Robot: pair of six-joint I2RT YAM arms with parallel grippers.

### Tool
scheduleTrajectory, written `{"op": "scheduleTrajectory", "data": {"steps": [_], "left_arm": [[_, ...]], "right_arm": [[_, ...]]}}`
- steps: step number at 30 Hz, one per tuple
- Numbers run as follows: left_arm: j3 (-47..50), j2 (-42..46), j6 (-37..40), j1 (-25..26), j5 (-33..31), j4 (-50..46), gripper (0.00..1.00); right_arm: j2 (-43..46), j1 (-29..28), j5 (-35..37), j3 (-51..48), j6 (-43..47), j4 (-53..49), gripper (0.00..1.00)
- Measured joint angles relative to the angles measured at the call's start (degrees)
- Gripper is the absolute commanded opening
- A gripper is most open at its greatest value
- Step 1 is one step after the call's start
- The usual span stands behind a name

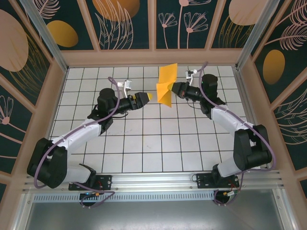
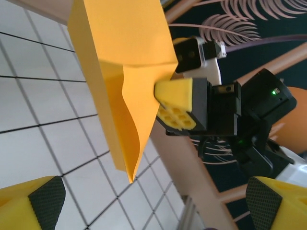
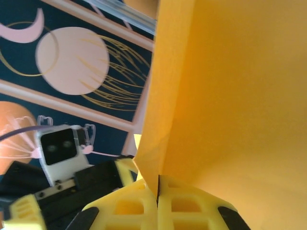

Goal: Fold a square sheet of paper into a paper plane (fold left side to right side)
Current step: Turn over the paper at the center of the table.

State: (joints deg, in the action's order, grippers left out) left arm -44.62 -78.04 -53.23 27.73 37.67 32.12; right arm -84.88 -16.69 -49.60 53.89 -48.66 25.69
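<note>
White tiled table (image 1: 144, 143), floral walls around. Right gripper (image 1: 173, 87) is clenched on the folded paper sheet (image 1: 167, 84), holding it up at the far middle. Left gripper (image 1: 146, 97) is spread wide just beside the sheet, gripping nothing. Left wrist view adds the sheet's pointed lower corner hanging free. Right wrist view adds the fingers (image 3: 129, 206) pressed together on the paper's edge.

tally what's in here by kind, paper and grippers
orange-yellow paper sheet: 1
grippers: 2, the left gripper and the right gripper
total: 3
</note>
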Motion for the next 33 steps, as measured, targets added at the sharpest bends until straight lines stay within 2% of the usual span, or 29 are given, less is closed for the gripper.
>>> {"op": "scheduleTrajectory", "data": {"steps": [4,8,19,29,31,33], "left_arm": [[-0.02,-2.75,-3.28,1.46,3.65,4.52,0.93],[-0.02,-5.40,-6.54,2.47,5.95,8.24,0.83],[-0.04,-6.60,-10.49,2.62,6.49,12.87,0.62],[-0.04,-6.60,-11.54,2.62,6.47,14.27,0.31],[-0.04,-6.60,-11.72,2.62,6.45,14.38,0.24],[-0.04,-6.60,-11.82,2.62,6.38,14.36,0.21]], "right_arm": [[0.00,-2.34,-0.76,1.49,-2.40,1.70,0.07],[0.00,-4.07,-1.53,1.55,-4.37,2.54,0.08],[0.00,-5.07,-3.54,1.57,-5.97,2.82,0.08],[0.00,-5.68,-4.52,1.44,-6.19,2.75,0.09],[0.00,-5.92,-4.55,1.29,-6.16,2.67,0.11],[0.04,-5.99,-4.52,0.96,-6.16,2.27,0.16]]}}
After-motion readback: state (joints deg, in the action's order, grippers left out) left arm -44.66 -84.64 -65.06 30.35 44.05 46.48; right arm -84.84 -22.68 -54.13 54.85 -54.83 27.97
